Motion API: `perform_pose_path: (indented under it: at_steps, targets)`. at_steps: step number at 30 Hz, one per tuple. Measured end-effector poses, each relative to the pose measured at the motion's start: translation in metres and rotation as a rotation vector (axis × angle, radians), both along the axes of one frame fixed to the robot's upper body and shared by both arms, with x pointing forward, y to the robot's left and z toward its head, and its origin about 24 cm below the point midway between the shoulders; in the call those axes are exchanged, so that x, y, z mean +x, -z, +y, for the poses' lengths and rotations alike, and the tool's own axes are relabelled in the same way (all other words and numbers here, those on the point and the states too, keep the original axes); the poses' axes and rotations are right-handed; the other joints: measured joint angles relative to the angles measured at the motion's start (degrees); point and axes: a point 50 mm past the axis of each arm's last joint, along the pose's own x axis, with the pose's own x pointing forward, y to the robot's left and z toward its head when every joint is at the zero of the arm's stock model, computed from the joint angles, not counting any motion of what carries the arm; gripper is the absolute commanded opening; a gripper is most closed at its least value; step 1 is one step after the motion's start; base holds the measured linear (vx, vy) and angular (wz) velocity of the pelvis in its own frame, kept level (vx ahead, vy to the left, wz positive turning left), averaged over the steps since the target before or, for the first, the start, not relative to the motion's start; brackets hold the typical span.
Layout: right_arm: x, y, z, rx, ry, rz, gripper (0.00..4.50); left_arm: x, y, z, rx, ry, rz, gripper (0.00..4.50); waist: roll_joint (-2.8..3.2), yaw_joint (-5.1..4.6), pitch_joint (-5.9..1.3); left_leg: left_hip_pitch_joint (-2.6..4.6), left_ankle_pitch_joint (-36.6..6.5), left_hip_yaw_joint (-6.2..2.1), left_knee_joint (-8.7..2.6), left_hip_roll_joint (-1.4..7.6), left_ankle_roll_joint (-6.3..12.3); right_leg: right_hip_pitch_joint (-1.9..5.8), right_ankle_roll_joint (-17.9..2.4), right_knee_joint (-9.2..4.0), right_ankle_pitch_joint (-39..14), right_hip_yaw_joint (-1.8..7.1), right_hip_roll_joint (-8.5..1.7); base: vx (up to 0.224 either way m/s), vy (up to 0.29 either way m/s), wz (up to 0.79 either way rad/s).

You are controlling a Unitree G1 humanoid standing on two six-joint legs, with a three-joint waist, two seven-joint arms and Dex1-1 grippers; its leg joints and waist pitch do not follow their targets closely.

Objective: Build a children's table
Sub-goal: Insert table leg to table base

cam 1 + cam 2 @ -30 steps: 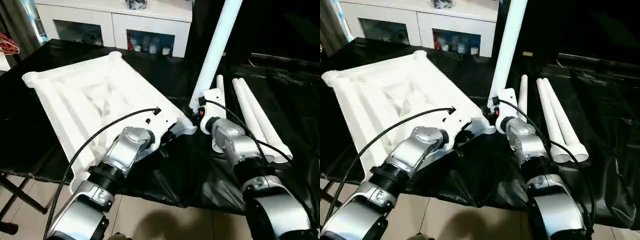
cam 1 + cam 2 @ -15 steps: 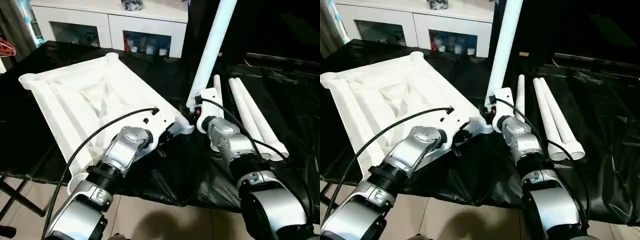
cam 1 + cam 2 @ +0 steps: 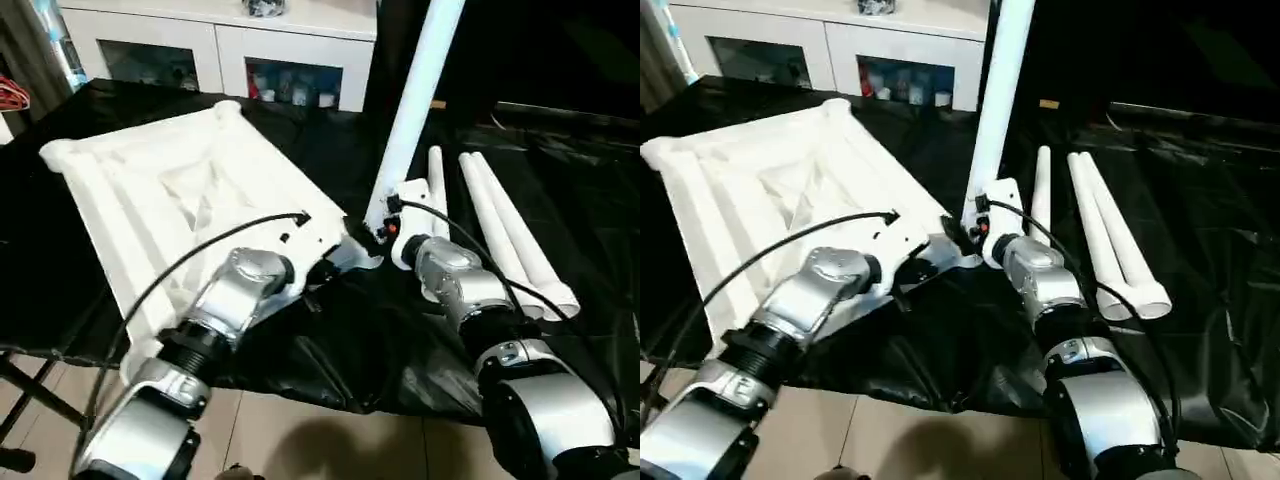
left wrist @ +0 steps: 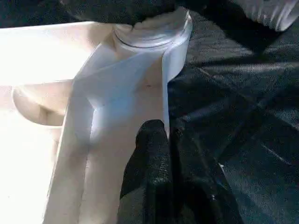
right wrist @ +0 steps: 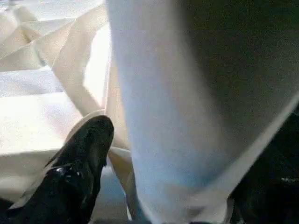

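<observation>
Table top: the white plastic table top (image 3: 190, 195) lies upside down on the worktop (image 3: 330, 150), which is draped in black sheeting; ribbed underside up, round sockets at its corners.
Right corner: the table top's right-hand corner socket (image 4: 152, 35) sits at the worktop's front part, between the two forearms.
Upright leg: one white leg (image 3: 415, 95) stands steeply, leaning a little to the right at its top, with its lower end at that right corner socket.
Spare legs: three more legs (image 3: 1105, 225) lie side by side on the black sheeting to the right of the upright one, two together and the third apart to their left, their wide ends toward the robot.
Left claw: the left claw (image 4: 159, 140) pinches the thin side wall of the table top just beside the right corner, a black finger (image 4: 152, 154) pressed on its inner face.
Right claw: the right claw (image 5: 159, 154) grips the upright leg low down, just above the socket; one black finger (image 5: 88, 144) lies against the leg's side.
In the way: a black cable (image 3: 200, 260) arcs over the left forearm and across the table top's edge; another loops over the right wrist.
Behind: a white cabinet (image 3: 220, 50) with glass doors stands past the worktop, small items blurred behind the glass.
Writing: none that can be read.
</observation>
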Motion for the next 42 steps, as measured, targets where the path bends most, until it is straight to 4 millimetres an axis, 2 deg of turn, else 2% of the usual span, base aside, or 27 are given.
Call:
perform_pose_path:
  at_steps: [9,26,27,29,31,36,42]
  targets:
    - [-0.010,0.002,-0.015,-0.028,-0.160,-0.015,3.98,-0.001,-0.003,0.008,-0.007,0.081,0.010,0.00,0.45,0.40,0.33,-0.11,0.0,0.00,-0.01,0.00,0.01,-0.07,0.0,0.00,0.0,0.00,0.00,0.000,0.000,0.00]
    - [-0.039,0.007,-0.036,-0.093,-0.451,0.008,3.98,-0.017,-0.005,0.037,0.001,0.341,0.058,0.00,0.55,2.10,0.43,-0.15,0.0,0.03,0.01,0.00,0.05,-0.07,0.0,-0.01,0.0,0.00,0.00,0.000,0.000,0.00]
    - [-0.041,0.008,-0.036,-0.092,-0.466,0.012,3.73,-0.018,-0.006,0.038,0.007,0.360,0.061,0.00,0.55,2.16,0.42,-0.14,0.0,0.03,0.02,0.00,0.05,-0.07,0.0,-0.01,0.0,0.00,0.00,0.000,0.000,0.00]
    - [-0.044,0.008,-0.036,-0.093,-0.492,0.013,3.73,-0.019,-0.006,0.039,0.010,0.379,0.063,0.00,0.57,2.24,0.43,-0.14,0.0,0.03,0.02,0.00,0.05,-0.07,0.0,-0.01,0.0,0.00,0.00,0.000,0.000,0.00]
    - [-0.047,0.008,-0.036,-0.095,-0.518,0.014,3.41,-0.021,-0.006,0.042,0.011,0.395,0.068,0.00,0.58,2.32,0.43,-0.13,0.0,0.03,0.02,0.01,0.05,-0.07,0.0,0.00,0.0,0.00,-0.01,0.000,0.000,0.00]
    - [-0.054,0.010,-0.035,-0.082,-0.557,0.021,2.98,-0.024,-0.006,0.046,0.015,0.420,0.076,0.00,0.59,2.49,0.44,-0.13,0.0,0.03,0.02,0.00,0.05,-0.06,0.0,0.00,0.0,0.00,-0.01,0.000,0.000,0.00]
    - [-0.059,0.011,-0.033,-0.075,-0.568,0.015,2.81,-0.026,-0.006,0.047,0.019,0.439,0.076,0.00,0.61,2.83,0.43,-0.10,0.0,0.03,0.02,0.01,0.04,-0.05,0.0,0.00,0.0,0.00,-0.01,0.000,0.000,0.00]
